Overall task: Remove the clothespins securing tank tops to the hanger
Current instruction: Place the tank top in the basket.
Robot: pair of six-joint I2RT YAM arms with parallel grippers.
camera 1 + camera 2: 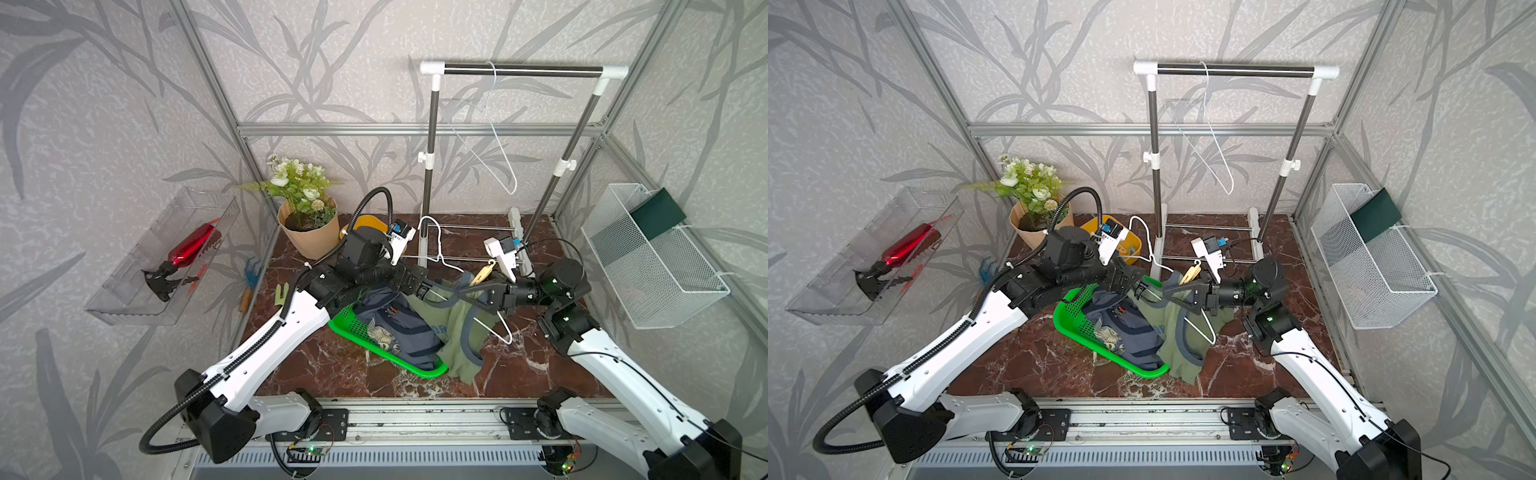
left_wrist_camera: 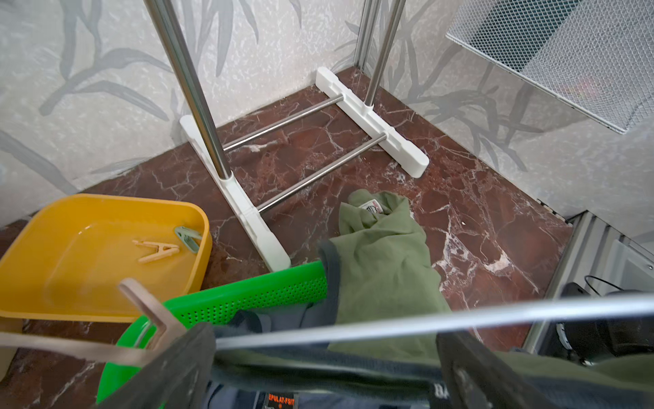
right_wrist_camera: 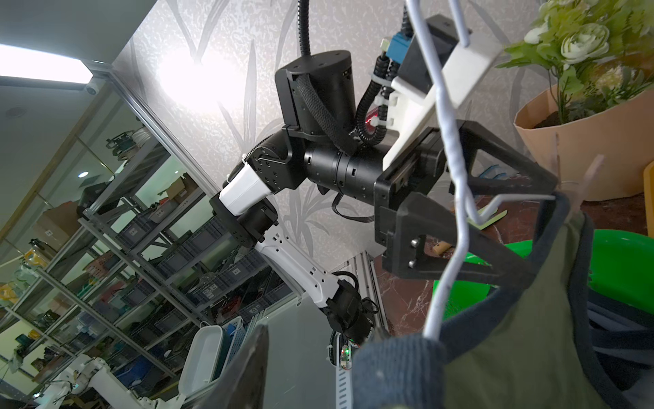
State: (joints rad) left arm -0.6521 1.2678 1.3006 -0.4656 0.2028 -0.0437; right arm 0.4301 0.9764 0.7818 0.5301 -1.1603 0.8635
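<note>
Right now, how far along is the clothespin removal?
Done: two clothespins lie in the yellow tray, slate-blue tank top in the green basket. In hand: right gripper holds the olive tank top's hanger, left gripper open beside it. Remaining: one tan clothespin appears still clipped.

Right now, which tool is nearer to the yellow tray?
Left. The left tool is just in front of the tray; the right tool is farther off, beyond the left one, over the green shirt.

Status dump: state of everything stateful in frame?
left gripper: open, straddling lower hanger.
right gripper: half-closed, hold unclear.
olive tank top: draped on lower hanger.
blue tank top: crumpled in green basket.
clothespin: clipped on, by right gripper.
yellow tray: holds two loose clips.
rack hanger: bare, hanging.
</note>
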